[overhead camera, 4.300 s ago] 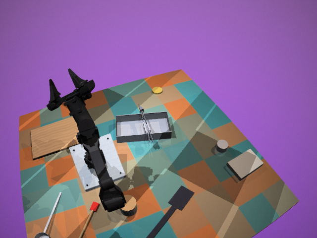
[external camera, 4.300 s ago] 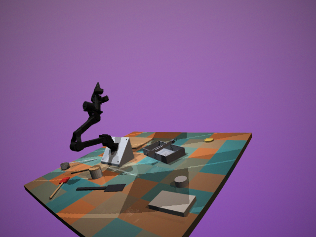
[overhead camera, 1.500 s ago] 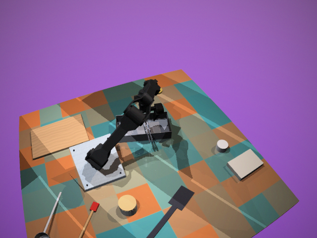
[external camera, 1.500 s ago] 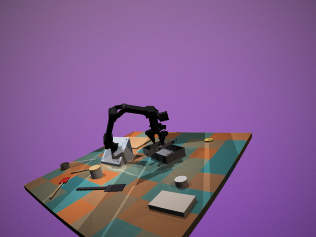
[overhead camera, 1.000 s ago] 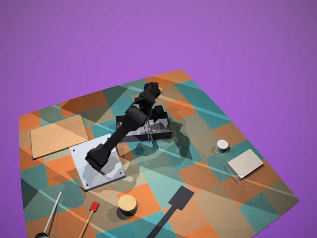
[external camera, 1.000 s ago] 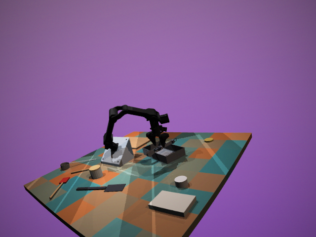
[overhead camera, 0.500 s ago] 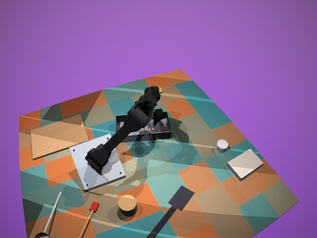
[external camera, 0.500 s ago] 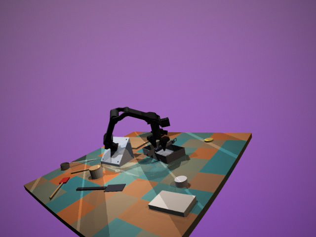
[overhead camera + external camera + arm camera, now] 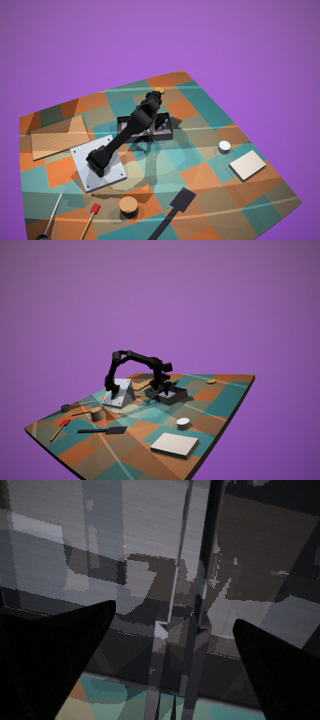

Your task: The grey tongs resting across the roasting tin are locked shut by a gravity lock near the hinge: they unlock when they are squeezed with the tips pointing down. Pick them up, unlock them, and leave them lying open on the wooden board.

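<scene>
The grey tongs [image 9: 151, 137] [image 9: 199, 615] lie across the dark roasting tin [image 9: 165, 136] [image 9: 178, 397], with their tips sticking out over its near wall. My gripper [image 9: 174, 615] [image 9: 160, 391] is open and empty. It is low over the tin, with one finger on each side of the tongs' arms, and is not touching them as far as I can see. In the top view the arm hides most of the gripper. The wooden board [image 9: 56, 139] lies flat to the left of the tin, beyond the arm's base plate [image 9: 81, 155].
A white block [image 9: 247, 164] [image 9: 174, 444] and a white cylinder [image 9: 224, 145] [image 9: 183, 422] sit on the right. A tan cylinder [image 9: 128, 204], a black spatula [image 9: 182, 200], a red spatula [image 9: 95, 208] and a ladle [image 9: 52, 214] lie in front. A yellow disc [image 9: 159, 90] lies behind the tin.
</scene>
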